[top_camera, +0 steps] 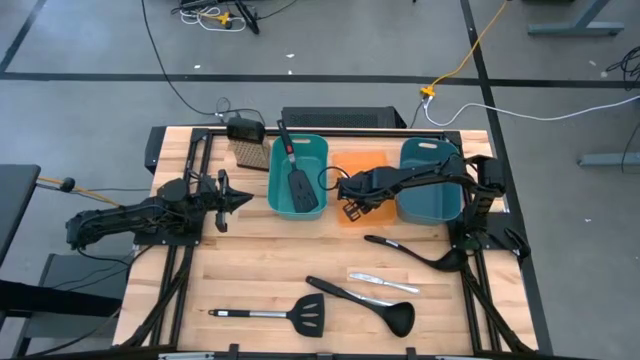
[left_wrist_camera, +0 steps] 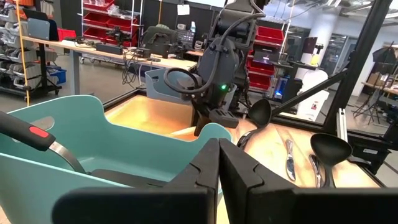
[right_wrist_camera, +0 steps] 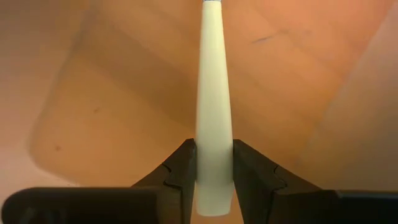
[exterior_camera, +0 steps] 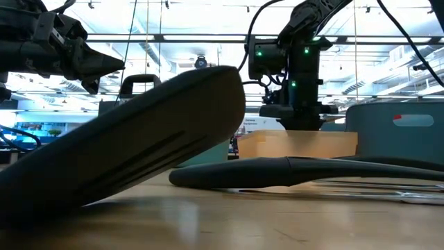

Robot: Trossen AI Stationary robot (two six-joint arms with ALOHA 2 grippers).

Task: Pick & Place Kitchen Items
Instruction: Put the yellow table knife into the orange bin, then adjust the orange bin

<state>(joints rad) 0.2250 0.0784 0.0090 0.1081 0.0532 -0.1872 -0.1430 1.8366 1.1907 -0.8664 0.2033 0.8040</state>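
Note:
My right gripper (top_camera: pixel 352 210) points down into the orange bin (top_camera: pixel 375 160), shut on a pale yellow knife handle (right_wrist_camera: pixel 213 93). The knife's blade is almost wholly out of view. My left gripper (top_camera: pixel 240 201) waits level and shut at the table's left, beside the left teal bin (top_camera: pixel 276 185). In that bin a black slotted spatula (top_camera: pixel 303 188) lies with its red-and-black handle over the far rim. On the table lie two black ladles (top_camera: pixel 415 252) (top_camera: pixel 365 303), a steel-handled spatula (top_camera: pixel 270 315) and a silver table knife (top_camera: pixel 382 281). My right gripper pinches the knife handle's wide butt end (right_wrist_camera: pixel 213 163) between its two fingers, one on each flat side. The fingers come from above, pointing down, across the handle. The knife is held roughly level between them over the orange bin's floor; whether its tip touches the floor, I cannot tell.
A second teal bin (top_camera: pixel 430 185) stands right of the orange one. A box grater (top_camera: pixel 248 152) sits just left of the left teal bin. Bare wood lies between the bins and the utensils near the front edge.

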